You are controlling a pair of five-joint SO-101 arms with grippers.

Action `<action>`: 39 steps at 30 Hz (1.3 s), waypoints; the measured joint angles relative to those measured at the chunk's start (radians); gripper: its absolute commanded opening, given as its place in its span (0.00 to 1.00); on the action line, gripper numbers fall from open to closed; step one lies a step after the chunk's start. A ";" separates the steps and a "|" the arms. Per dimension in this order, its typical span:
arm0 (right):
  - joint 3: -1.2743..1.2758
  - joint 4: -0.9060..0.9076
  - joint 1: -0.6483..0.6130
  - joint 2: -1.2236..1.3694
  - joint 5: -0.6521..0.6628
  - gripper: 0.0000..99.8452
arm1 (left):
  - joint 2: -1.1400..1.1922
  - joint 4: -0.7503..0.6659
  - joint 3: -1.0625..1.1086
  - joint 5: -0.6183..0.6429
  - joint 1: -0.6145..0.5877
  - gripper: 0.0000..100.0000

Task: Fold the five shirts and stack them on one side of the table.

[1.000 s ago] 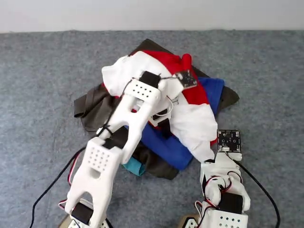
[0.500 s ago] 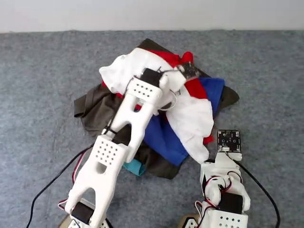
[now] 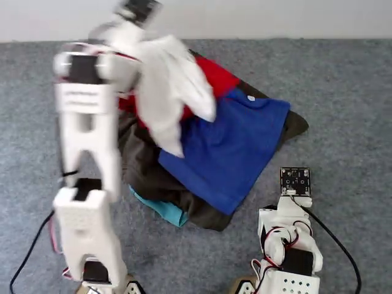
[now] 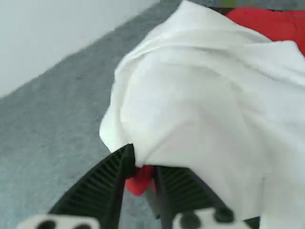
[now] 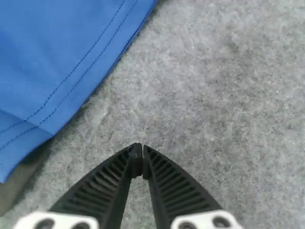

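Now: left gripper (image 4: 141, 168) clenched on white-and-red cotton shirt (image 3: 168, 86), which hangs over heap toward far edge of grey felt surface (image 3: 343, 92). Blue cotton shirt (image 3: 229, 147) spread atop dark brown shirt (image 3: 144, 174), mid-surface. Right gripper (image 5: 138, 155) pinched closed, empty, just beside blue hem, toward near edge.

No word, number or sign can be read anywhere. A small pale label (image 3: 250, 98) sits on the blue shirt (image 3: 233, 153), near the white shirt (image 3: 168, 86) clamped in the left gripper (image 4: 142, 163) and well apart from the right gripper (image 5: 137, 151), but it is too small to make out. The dark board (image 3: 295, 181) on the right arm, close by that gripper, carries pale marks that are likewise illegible.
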 measured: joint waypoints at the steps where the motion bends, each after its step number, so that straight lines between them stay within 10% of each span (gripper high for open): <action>1: 0.000 0.000 0.000 0.000 0.000 0.01 | -0.029 0.000 0.000 0.000 -0.049 0.01; 15: 0.000 0.000 0.000 0.000 0.000 0.01 | -0.209 0.000 0.061 -0.005 -0.669 0.01; 24: 0.000 0.000 0.000 0.000 0.000 0.01 | -0.209 0.000 0.239 -0.094 -0.732 0.27; 39: 0.000 0.000 0.000 0.000 0.000 0.01 | -0.480 0.000 0.252 -0.087 -0.577 0.28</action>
